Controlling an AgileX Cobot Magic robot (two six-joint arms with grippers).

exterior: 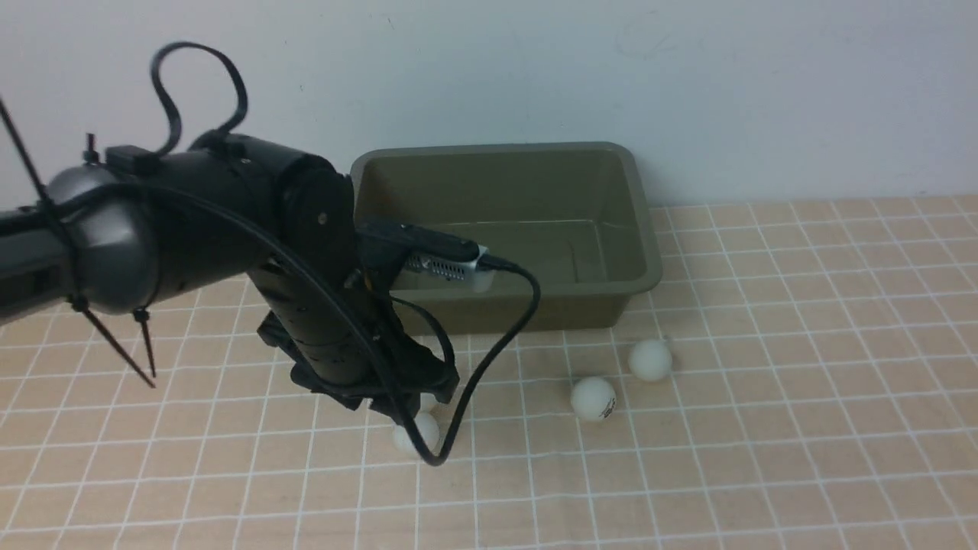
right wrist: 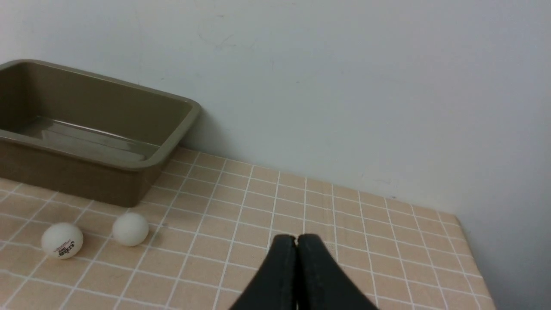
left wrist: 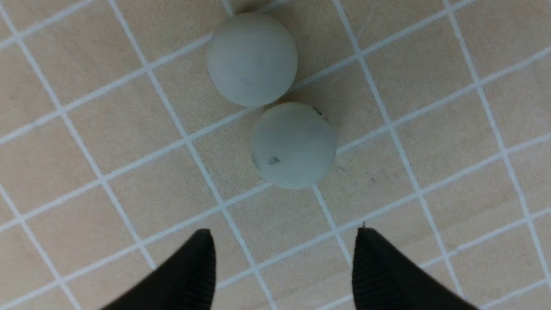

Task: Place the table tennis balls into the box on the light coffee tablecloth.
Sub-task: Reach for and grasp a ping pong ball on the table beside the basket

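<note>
- The printed ball [exterior: 593, 398] [right wrist: 62, 240] has a small dark stamp low on its side. The letters are too small to read. It lies on the cloth in front of the box [exterior: 527, 309] [right wrist: 64, 172], toward the box's right end.
- The plain ball [exterior: 650, 360] [right wrist: 130, 229] sits near the printed one, closer to the box's front right corner. No mark shows on it.
- Two more balls lie touching each other in front of the box's left end. The speckled ball [left wrist: 294, 145] has a few tiny dark marks, none of them legible. The smooth ball [left wrist: 252, 59] shows only a faint smudge.
- All four balls rest on the cloth outside the box.
- The left gripper [left wrist: 284, 234] hangs over the touching pair with its black jaws spread wide. Nothing is between them, and the speckled ball lies just beyond the fingertips.
- The right gripper [right wrist: 296, 241] is off to the right of the box with its jaws pressed together, holding nothing.
- The light coffee tablecloth [exterior: 764, 428] is tan-peach with thin white lines forming small squares, and it lies flat.
- The box stands on the cloth against a plain pale wall [exterior: 688, 76] with a few faint scuffs.
</note>
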